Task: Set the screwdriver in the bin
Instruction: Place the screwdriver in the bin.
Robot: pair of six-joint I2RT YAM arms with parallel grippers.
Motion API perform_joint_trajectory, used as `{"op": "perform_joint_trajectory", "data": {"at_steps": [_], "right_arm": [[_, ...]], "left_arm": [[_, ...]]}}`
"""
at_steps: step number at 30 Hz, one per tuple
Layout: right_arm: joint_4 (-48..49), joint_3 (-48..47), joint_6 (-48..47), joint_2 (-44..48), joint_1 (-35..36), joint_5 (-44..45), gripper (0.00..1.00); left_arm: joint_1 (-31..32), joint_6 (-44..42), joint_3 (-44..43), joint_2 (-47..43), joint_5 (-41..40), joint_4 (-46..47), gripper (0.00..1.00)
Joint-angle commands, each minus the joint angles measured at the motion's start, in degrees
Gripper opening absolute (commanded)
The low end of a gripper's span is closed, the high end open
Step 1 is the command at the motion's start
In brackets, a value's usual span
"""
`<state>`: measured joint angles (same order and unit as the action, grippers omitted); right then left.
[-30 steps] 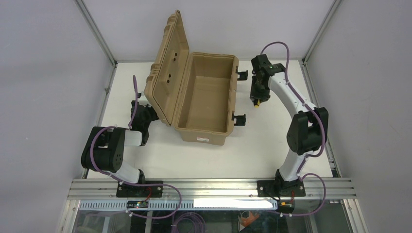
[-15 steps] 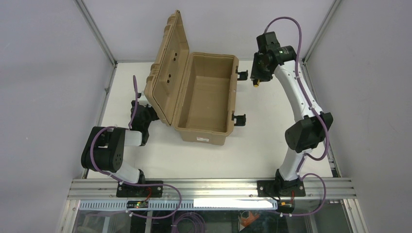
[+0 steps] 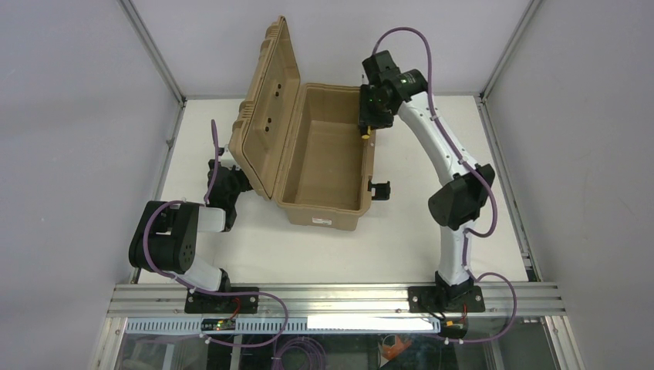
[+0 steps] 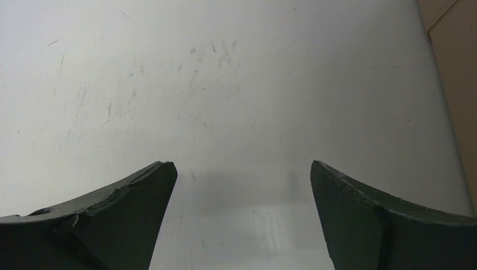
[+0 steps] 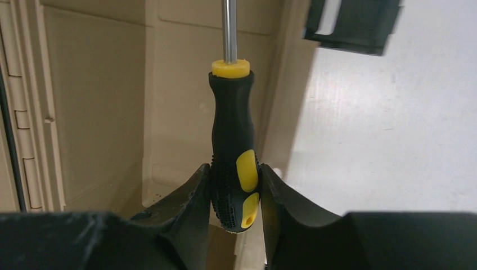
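While our right pincer (image 5: 235, 188) clamps the small yellow-and-black-handled screwdriver (image 5: 230, 124) over the right rim of the open tan hard-plastic bin (image 3: 324, 206), we judge the carry nearly done; next, shift inward and release. Our left pincer (image 4: 242, 185) gapes wide, empty.

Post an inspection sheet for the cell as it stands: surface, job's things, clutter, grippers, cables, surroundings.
Surface: white table, fine scratches in the left wrist view.
Job's things: bin sits left of centre with its lid open and upright on the left side, nothing seen inside. The screwdriver is held in the air about over the bin's right rim, not yet in.
Clutter: nothing seen.
Grippers: right gripper shut on the screwdriver handle, shaft pointing away from the wrist. Left gripper open over bare table beside the lid.
Cables: purple cables looped along both arms and below the front rail.
Surroundings: grey walls, aluminium frame.
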<state>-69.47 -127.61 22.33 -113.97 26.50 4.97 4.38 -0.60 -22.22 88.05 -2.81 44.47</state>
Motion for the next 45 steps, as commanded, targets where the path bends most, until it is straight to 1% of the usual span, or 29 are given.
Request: {"op": "perform_joint_trajectory", "data": {"at_steps": [1, 8, 15, 19, 25, 30, 45], "right_arm": [[3.18, -3.62, 3.49, -1.70, 3.04, -2.34, 0.13], [7.49, -0.22, 8.19, -4.28, 7.47, -1.89, 0.13], [9.09, 2.39, 12.60, -7.75, 10.96, 0.92, 0.13], [11.77, 6.00, 14.45, -8.28, 12.82, 2.52, 0.14], [13.84, 9.40, 17.11, -10.63, 14.04, 5.53, 0.14], [14.57, 9.84, 18.30, -13.36, 14.43, 6.00, 0.14], [15.04, 11.26, 17.76, -18.40, 14.50, 7.24, 0.14]], "left_arm": [[-0.60, 0.43, 0.31, -1.77, 0.94, 1.60, 0.99], [-0.60, 0.51, 0.29, -1.74, 0.99, 1.63, 0.99], [-0.60, 0.49, 0.29, -1.74, 0.88, 1.59, 0.99], [-0.60, 0.49, 0.28, -1.74, 0.92, 1.64, 0.99], [-0.60, 0.47, 0.30, -1.76, 0.88, 1.65, 0.99], [-0.60, 0.44, 0.31, -1.74, 0.91, 1.59, 0.99], [-0.60, 0.47, 0.26, -1.76, 0.88, 1.59, 0.99]]}}
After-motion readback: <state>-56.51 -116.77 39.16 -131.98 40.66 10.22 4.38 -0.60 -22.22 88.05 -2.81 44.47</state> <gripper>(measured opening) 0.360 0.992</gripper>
